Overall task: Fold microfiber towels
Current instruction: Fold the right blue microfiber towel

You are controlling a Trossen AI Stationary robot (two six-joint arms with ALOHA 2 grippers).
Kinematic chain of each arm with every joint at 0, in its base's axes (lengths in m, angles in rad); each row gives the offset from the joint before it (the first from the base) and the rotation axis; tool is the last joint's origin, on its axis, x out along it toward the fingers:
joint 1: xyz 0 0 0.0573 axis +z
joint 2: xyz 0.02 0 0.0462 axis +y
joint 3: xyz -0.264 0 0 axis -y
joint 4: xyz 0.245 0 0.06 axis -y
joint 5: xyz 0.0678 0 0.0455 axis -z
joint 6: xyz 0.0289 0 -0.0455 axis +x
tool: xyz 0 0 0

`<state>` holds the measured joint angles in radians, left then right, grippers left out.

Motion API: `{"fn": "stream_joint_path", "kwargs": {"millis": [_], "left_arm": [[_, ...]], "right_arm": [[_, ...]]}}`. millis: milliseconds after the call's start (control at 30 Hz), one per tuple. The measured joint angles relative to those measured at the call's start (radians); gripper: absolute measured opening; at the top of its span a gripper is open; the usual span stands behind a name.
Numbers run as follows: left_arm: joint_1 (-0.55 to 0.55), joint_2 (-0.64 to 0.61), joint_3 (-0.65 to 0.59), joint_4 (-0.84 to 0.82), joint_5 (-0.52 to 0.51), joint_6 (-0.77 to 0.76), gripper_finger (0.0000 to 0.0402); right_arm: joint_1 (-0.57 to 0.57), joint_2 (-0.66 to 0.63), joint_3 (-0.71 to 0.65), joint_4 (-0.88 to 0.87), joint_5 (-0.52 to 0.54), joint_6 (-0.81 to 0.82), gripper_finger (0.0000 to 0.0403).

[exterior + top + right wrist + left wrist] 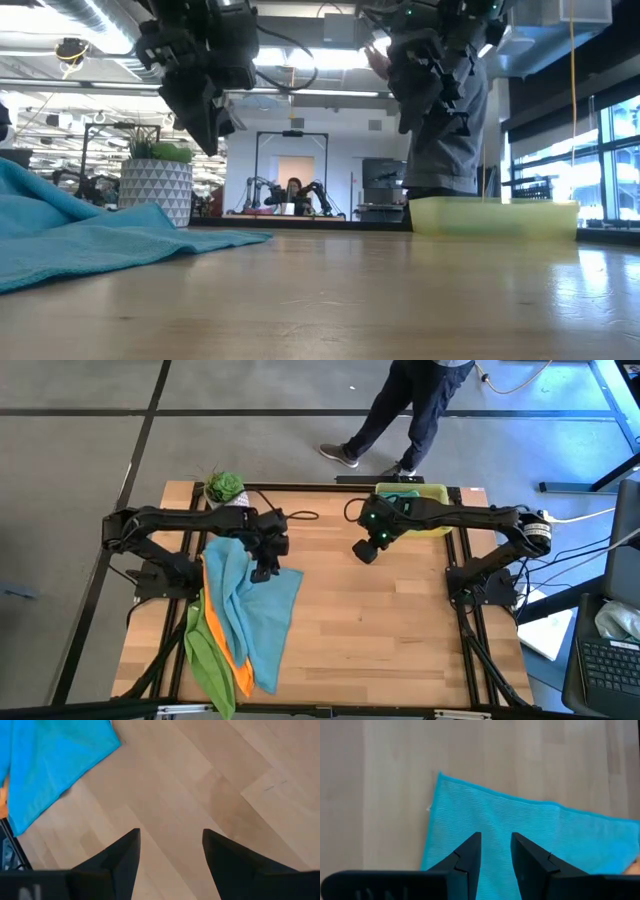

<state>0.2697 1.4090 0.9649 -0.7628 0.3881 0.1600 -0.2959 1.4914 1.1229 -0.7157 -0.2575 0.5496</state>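
Observation:
A teal towel (pixel 250 610) lies rumpled on top of a pile at the table's left. An orange towel (pixel 222 645) and a lime green towel (pixel 205 660) show under its near-left side. My left gripper (pixel 263 572) hangs open above the teal towel's far right corner (pixel 440 776), its fingertips (pixel 496 836) clear of the cloth. In the low view it (pixel 205 125) stands well above the tabletop. My right gripper (pixel 365 552) hovers open over bare wood at the table's middle, with nothing between its fingers (pixel 171 832). The teal towel's corner (pixel 112 740) lies a way off from it.
A yellow tray (pixel 435 495) stands at the far right edge, partly under my right arm. A potted plant (pixel 224 487) stands at the far left, with a black cable (pixel 300 515) beside it. A person (pixel 400 410) stands beyond the far edge. Bare wood stretches across the middle and near right.

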Motion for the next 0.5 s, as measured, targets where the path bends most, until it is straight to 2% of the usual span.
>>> {"fn": "stream_joint_path", "kwargs": {"millis": [300,500], "left_arm": [[-0.054,0.000,0.000,0.000,-0.012,-0.047,0.0098],[-0.045,0.000,0.000,-0.034,-0.081,-0.024,0.0098]], "right_arm": [[0.000,0.000,0.000,-0.004,0.002,-0.005,0.0216],[0.000,0.000,0.000,-0.030,-0.002,-0.040,0.0216]]}}
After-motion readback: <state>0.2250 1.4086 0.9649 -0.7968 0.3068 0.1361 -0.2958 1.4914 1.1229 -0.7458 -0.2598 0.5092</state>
